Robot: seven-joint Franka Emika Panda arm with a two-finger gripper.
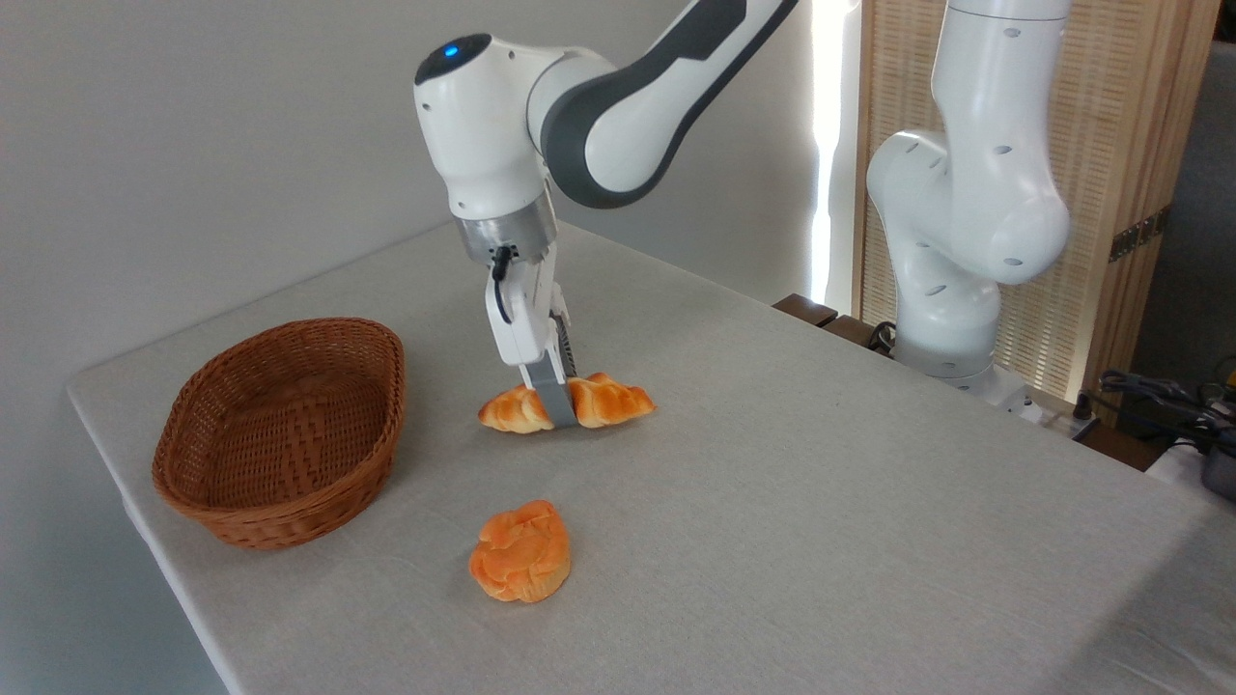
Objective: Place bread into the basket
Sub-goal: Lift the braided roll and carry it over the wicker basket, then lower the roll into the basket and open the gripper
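The bread [603, 401], a long braided golden-brown loaf with pointed ends, lies on the grey tablecloth near the table's middle. My gripper [563, 410] points straight down and is closing on the loaf's middle, one grey finger [557, 403] crossing its near side; the far finger is hidden behind it. The basket [280, 425], an oval brown wicker one, stands empty to the left of the loaf near the table's left edge.
A rounder, deep-orange knotted bun [521, 551] lies on the cloth in front of the loaf. The arm's white base [951, 280] stands at the table's far right edge, with a slatted wooden screen behind it and cables at the right.
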